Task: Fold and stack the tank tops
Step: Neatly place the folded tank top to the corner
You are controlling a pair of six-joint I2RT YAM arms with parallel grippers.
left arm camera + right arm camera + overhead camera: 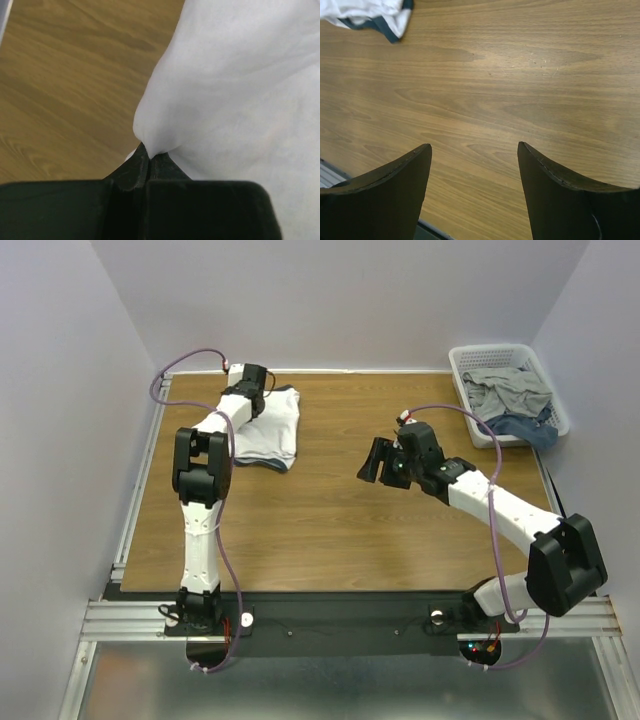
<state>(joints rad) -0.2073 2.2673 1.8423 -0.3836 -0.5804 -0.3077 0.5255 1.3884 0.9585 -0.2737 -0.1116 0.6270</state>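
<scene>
A white tank top (272, 430) with navy trim lies folded at the far left of the wooden table. My left gripper (258, 388) reaches over its far edge. In the left wrist view the left gripper (150, 156) is shut on a pinch of the white tank top (240, 100), the cloth rising to a peak between the jaws. My right gripper (372, 462) hovers above the middle of the table, open, with only bare wood between its fingers (395, 185). A corner of the tank top (375, 15) shows at the top left of the right wrist view.
A white basket (560, 420) at the far right corner holds grey and blue clothes (512, 398). Bare table (330, 510) lies between the two arms. Grey walls close in the table at the back and both sides.
</scene>
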